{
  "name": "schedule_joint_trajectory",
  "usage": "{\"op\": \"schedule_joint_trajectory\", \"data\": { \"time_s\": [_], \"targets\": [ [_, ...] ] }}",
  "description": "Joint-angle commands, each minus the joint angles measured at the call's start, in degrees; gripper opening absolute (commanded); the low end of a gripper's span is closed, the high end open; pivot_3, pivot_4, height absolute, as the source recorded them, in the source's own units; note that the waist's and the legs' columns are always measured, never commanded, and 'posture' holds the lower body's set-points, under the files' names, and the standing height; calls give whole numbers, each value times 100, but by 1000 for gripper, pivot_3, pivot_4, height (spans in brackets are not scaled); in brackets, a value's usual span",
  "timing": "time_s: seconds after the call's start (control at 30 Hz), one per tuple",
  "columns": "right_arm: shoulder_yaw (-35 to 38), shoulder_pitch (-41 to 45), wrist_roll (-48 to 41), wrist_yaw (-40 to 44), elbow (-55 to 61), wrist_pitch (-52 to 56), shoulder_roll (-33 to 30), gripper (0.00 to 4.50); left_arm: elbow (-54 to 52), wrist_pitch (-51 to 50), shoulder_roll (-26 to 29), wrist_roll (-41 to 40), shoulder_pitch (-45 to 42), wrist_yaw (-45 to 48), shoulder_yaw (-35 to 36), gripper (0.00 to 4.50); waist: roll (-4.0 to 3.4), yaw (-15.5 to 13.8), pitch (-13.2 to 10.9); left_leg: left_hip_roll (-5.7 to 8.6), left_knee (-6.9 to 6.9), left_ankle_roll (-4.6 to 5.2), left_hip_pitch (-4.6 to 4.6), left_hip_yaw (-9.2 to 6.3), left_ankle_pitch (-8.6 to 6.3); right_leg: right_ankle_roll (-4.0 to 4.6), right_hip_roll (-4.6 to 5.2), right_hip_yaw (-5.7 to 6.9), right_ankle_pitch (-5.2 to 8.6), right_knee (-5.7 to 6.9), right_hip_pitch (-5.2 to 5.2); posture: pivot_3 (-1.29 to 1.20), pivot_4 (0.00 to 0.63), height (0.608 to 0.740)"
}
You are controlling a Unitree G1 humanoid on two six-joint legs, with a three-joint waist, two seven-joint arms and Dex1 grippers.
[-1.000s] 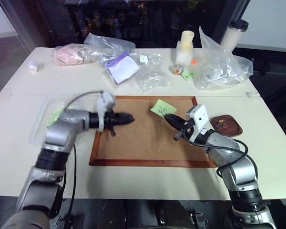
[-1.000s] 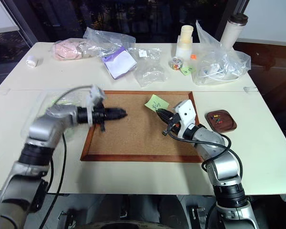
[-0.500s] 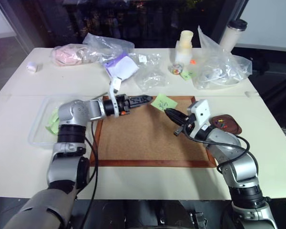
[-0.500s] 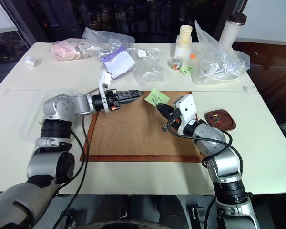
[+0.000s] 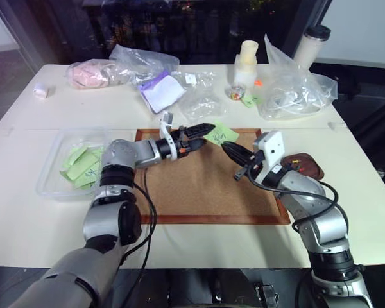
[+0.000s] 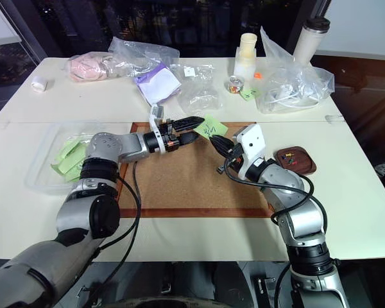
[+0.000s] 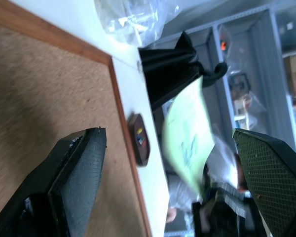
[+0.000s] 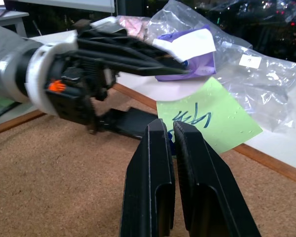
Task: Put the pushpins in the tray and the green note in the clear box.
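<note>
My head views are evenly lit from above; the pale table (image 5: 199,115) is bright against the dark background. Plastic bags (image 5: 295,90) catch glare. In my left wrist view the green note (image 7: 187,133) is blurred, and the far background soft.

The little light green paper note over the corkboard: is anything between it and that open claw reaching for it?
Nothing visible. The left gripper stands open right beside the light green paper note at the wood-framed corkboard's far edge. The shut right gripper holds it and is not between them.
</note>
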State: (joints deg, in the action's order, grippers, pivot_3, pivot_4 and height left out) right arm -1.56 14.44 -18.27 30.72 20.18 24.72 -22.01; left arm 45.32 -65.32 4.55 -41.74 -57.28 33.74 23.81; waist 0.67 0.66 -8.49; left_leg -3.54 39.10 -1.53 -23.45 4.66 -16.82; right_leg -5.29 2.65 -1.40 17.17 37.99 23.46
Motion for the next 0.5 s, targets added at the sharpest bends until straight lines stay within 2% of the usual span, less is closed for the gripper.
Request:
{"op": "schedule_joint_trajectory", "data": {
  "time_s": [0.03, 0.13, 0.37, 0.4, 0.5],
  "targets": [
    [22, 99, -64, -14, 267, -36, 21, 0, 103, 260, -103, -36, -250, 112, -12, 4480, 0, 4, 0, 0, 0, 0, 0, -1, 0, 0, -1, 0, 0, 0, 0, 0, 150, 734],
    [-3, 98, -51, -25, 248, -44, 40, 0, 173, 351, -160, -31, -298, 140, -46, 3717, 0, 27, 0, 0, -1, -1, 0, -1, 1, 0, -2, 0, 0, 1, 1, 0, 150, 734],
    [-25, 56, -39, -72, 268, -40, 86, 0, 175, 454, -149, 70, -309, 238, -220, 370, 0, 13, 0, -1, -2, -3, 0, -1, 2, 0, -2, 0, 0, 1, 1, 0, 150, 734],
    [-25, 50, -38, -78, 271, -38, 91, 0, 156, 465, -130, 126, -301, 261, -294, 49, 0, 13, 0, -1, -2, -3, 0, -1, 2, 0, -2, 0, 0, 1, 1, 0, 150, 734],
    [-13, 42, -47, -76, 272, -41, 80, 0, 87, 622, -65, 392, -257, 380, -610, 49, 0, 10, 0, 0, -2, -3, 0, -1, 2, 0, -2, 0, 0, 0, 1, 0, 150, 734]
  ]
}}
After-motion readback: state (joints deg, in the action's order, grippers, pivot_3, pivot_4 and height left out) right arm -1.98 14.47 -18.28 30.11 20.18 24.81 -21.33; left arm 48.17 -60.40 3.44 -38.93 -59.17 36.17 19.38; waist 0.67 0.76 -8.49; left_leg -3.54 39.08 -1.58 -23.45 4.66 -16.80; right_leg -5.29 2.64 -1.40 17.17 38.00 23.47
